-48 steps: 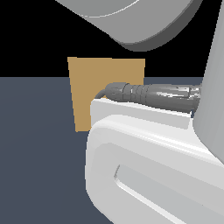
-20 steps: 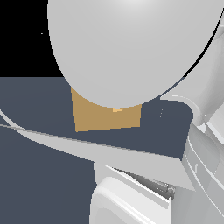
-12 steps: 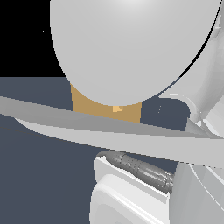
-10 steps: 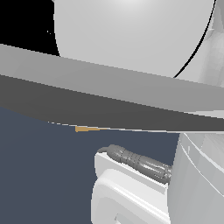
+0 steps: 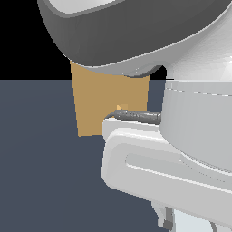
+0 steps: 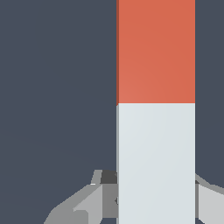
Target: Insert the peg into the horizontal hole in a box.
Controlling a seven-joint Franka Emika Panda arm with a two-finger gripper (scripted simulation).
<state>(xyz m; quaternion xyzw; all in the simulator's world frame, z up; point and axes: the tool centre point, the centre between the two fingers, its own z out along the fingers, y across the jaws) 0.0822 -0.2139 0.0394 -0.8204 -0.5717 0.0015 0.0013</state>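
Note:
In the wrist view the peg (image 6: 155, 109) fills the middle, its orange-red half (image 6: 155, 50) away from the gripper and its pale grey-white half (image 6: 155, 162) between the fingers. My gripper (image 6: 156, 194) is shut on the pale end, with one finger (image 6: 103, 194) pressed against each side. In the exterior view the tan box (image 5: 97, 104) stands on the dark floor, partly hidden by the arm. A corner of its lighter hole (image 5: 121, 107) shows just above the gripper. The peg is hidden in that view, but the gripper shows.
White and grey arm links (image 5: 149, 154) and the gripper fill the exterior view's top, right and lower middle. The dark blue-grey floor (image 5: 41, 172) shows at the exterior view's left and around the peg in the wrist view.
The arm links have swung across the exterior view. The broad link that covered the box half a second ago has moved off, and the box's face and hole show again.

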